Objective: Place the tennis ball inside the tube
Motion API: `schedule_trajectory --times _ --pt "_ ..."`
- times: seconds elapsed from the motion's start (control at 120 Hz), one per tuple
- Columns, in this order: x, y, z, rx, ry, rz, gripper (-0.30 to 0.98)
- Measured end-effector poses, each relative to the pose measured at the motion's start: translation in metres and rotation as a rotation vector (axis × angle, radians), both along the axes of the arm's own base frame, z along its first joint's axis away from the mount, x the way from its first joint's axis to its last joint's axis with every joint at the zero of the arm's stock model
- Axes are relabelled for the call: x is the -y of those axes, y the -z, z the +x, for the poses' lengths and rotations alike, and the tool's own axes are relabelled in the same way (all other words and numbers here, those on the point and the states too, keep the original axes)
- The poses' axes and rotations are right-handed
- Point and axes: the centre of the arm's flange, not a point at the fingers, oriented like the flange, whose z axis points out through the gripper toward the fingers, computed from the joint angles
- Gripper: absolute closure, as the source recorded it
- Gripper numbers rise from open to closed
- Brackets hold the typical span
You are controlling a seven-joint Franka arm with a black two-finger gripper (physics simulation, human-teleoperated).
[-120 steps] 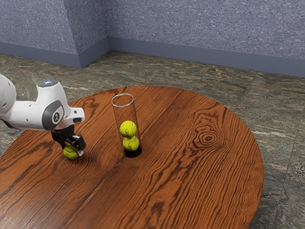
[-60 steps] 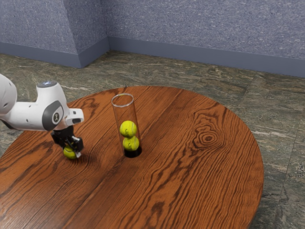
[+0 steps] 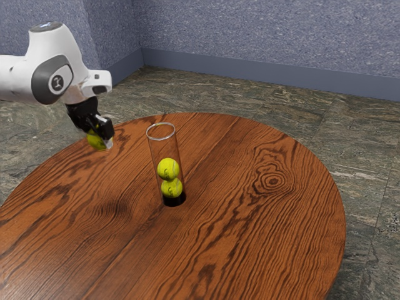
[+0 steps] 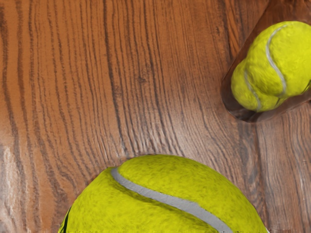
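Plainly, in the exterior view, the gripper (image 3: 99,138) has the tennis ball (image 3: 95,141) pinched between its two fingers, which stand apart by about the ball's own width. The ball hangs above the desk (image 3: 250,231), well apart from the tube (image 3: 162,138) and toward the exterior view's left of it. The tube stands upright on the desk, long axis vertical, open end up, with two balls (image 3: 168,169) stacked inside and room above them. Its mouth looks only a little wider than a ball, so the likeliest trouble is a miss: let go off centre, the ball could catch on the rim and roll away. If ball or fingers come across too low, they could strike the tall, thin wall and tip the tube. Wide-spread fingers at release might also knock the rim.

In the wrist view, the held ball sits right under the hand, a pale seam (image 4: 167,197) curving over it. Being round, it has no long axis and points no particular way, so its turn should hardly matter; the tube's upright axis is what the drop must line up with. The tube is off to one side of the ball, so the hand must carry across before lowering.
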Motion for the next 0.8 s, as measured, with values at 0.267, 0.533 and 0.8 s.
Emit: schedule_trajectory --times 0.267,0.533,0.8 --pt "0.080 -0.071 -0.019 -0.022 0.124 -0.017 0.36" --pt "0.111 -0.069 0.004 -0.060 0.185 -0.073 0.35" --pt "0.138 -0.060 0.040 -0.072 0.252 -0.093 0.34"
